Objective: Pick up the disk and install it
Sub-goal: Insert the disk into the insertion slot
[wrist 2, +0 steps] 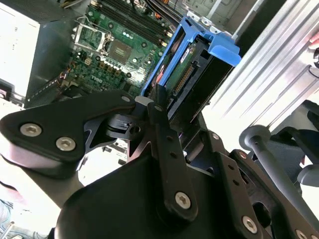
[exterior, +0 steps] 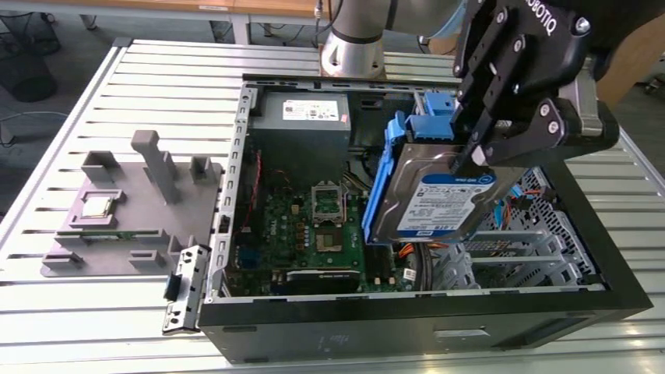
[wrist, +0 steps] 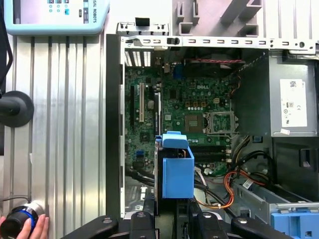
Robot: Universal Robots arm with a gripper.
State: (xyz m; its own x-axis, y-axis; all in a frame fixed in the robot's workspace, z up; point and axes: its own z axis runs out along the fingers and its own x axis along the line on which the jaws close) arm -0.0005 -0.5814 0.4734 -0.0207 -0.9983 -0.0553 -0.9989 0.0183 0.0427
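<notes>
While the black hand [exterior: 480, 158] is clamped tight on its upper edge, the flat silver-grey disk in its blue plastic carrier [exterior: 437, 206] hangs directly below, long axis upright, above the open black computer case [exterior: 416, 331], near its green motherboard [exterior: 301, 226].

Open case [exterior: 416, 331] stands on slatted surface [exterior: 167, 70]. Inside: green motherboard [exterior: 301, 226], with power supply [exterior: 301, 117] at its twelve o'clock in the exterior view. Grey fixture [exterior: 135, 202] lies at the case's nine o'clock, close beside it, carrying a small silver chip [exterior: 99, 206]. Orange cables [wrist: 228, 180] lie beside the motherboard.
</notes>
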